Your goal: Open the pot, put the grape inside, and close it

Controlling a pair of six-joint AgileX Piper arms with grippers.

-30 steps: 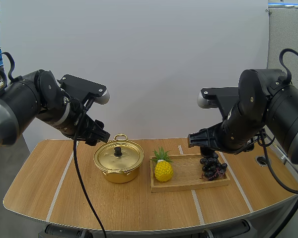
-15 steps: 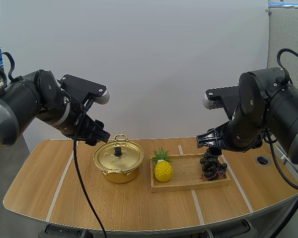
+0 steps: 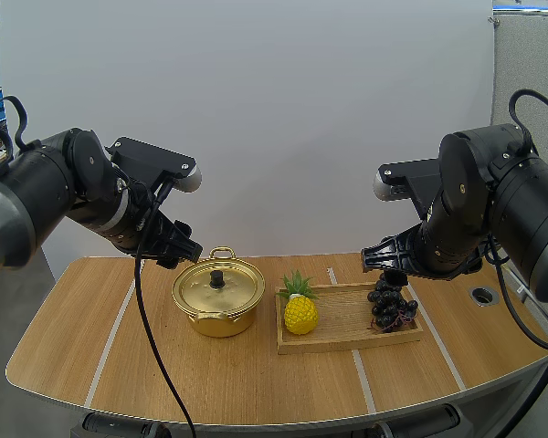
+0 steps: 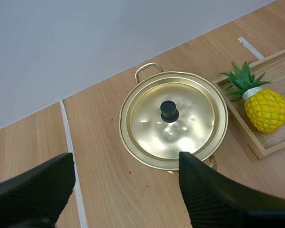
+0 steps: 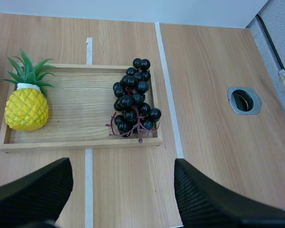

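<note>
Lid (image 3: 221, 288) hides the inside of the pot (image 3: 216, 321)

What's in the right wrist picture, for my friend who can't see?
A bunch of dark grapes lies in a wooden tray, with a yellow pineapple at the tray's other end. The right gripper hangs open over the wooden table beside the tray.

Read as a robotics lab test bench. Pale wooden table (image 3: 256, 383) was marked with white tape lines (image 3: 110, 333), with a cable grommet (image 3: 481, 295) at 3 o'clock. Plain white screen (image 3: 283, 119) stood at 12, grey partition (image 3: 530, 73) at 2. Black left arm (image 3: 64, 196) and right arm (image 3: 493, 201) flanked props: pot (image 3: 218, 294), pineapple (image 3: 300, 313), grapes (image 3: 390, 306).
</note>
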